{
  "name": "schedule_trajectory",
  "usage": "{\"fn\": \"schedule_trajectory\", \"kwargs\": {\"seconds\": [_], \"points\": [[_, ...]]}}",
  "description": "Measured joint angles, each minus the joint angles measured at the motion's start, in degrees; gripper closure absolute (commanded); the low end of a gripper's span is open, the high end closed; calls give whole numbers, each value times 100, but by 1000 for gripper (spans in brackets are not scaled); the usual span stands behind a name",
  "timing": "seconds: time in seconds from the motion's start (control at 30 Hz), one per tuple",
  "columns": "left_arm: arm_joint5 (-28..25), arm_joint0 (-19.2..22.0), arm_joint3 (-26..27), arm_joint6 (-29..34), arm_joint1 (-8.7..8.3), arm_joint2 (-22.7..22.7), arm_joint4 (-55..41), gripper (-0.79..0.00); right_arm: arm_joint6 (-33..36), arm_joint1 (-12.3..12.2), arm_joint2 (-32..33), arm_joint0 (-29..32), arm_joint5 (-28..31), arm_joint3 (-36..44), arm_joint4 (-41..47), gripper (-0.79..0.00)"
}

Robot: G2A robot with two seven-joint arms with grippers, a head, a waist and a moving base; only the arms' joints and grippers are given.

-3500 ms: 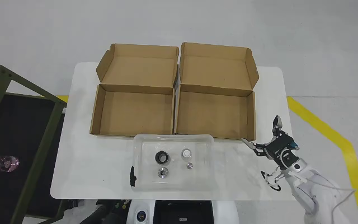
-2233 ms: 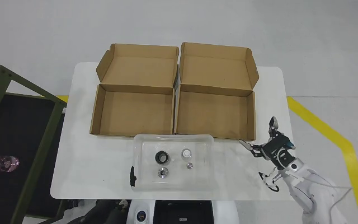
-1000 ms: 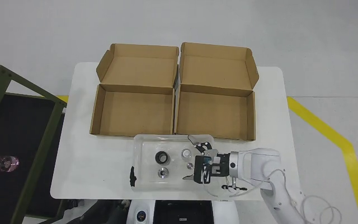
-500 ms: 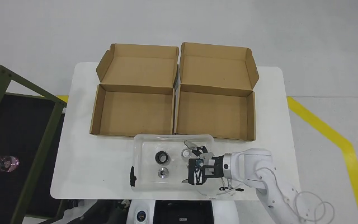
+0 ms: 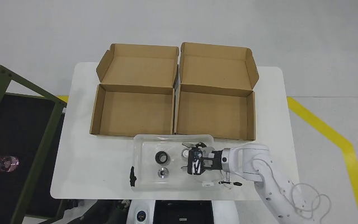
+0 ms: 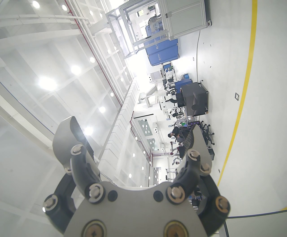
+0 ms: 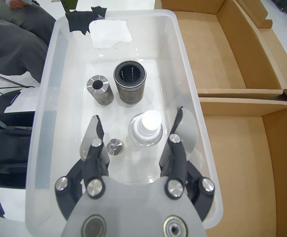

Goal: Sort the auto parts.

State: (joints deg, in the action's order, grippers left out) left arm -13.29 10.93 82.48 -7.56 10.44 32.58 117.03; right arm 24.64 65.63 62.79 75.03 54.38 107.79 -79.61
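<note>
Top view, layout: we see a white table (image 5: 78, 145) carrying two open cardboard boxes side by side, the left box (image 5: 134, 112) and the right box (image 5: 215, 115), both with lids folded back on the side away from the robot. A clear bin (image 5: 137, 147) sits just in front of them, straddling the seam where they meet.
Right gripper: we find the right gripper (image 7: 138, 116) over the bin's right half, its arm coming in from the table's right side. Its fingers are spread wide and grip nothing.
Parts in the bin: four parts rest on the bin floor. A black linear bearing (image 7: 130, 83) and a grey cylinder (image 7: 99, 89) with a bored hole stand upright just beside each other in the left half, the bearing nearer the boxes and the cylinder nearer the robot. A white-capped part (image 7: 148, 128) and a small metal disc (image 7: 114, 146) sit in the right half.
Gripper and parts: in the right wrist view the white-capped part and the disc show between the spread fingers. Neither finger touches them.
Bin marks: a strip of black tape (image 7: 83, 16) and a white patch (image 7: 109, 33) sit at the bin's left end.
Left gripper: the left gripper (image 6: 134, 130) faces out into a large hall, away from the table. We see its fingers held apart with nothing between them.
</note>
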Motion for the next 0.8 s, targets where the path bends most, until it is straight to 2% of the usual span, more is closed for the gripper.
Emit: {"fn": "schedule_trajectory", "kwargs": {"seconds": [0.2, 0.23, 0.3, 0.33, 0.37, 0.8], "points": [[0, 0, 0, 0, 0, 0, 0, -785, 91, 3, -127, -170, -121, -166, 5, -320], [0, 0, 0, 0, 0, 0, 0, -785, 110, 3, -148, -186, -136, -178, -2, -283], [0, 0, 0, 0, 0, 0, 0, -785, 127, 3, -190, -220, -169, -204, -2, -163], [0, 0, 0, 0, 0, 0, 0, -785, 127, 2, -205, -233, -175, -209, 4, -37], [0, 0, 0, 0, 0, 0, 0, -785, 126, 1, -224, -248, -179, -202, 19, 0], [0, 0, 0, 0, 0, 0, 0, -785, -634, -50, -75, -222, -59, 307, 794, 0]]}}
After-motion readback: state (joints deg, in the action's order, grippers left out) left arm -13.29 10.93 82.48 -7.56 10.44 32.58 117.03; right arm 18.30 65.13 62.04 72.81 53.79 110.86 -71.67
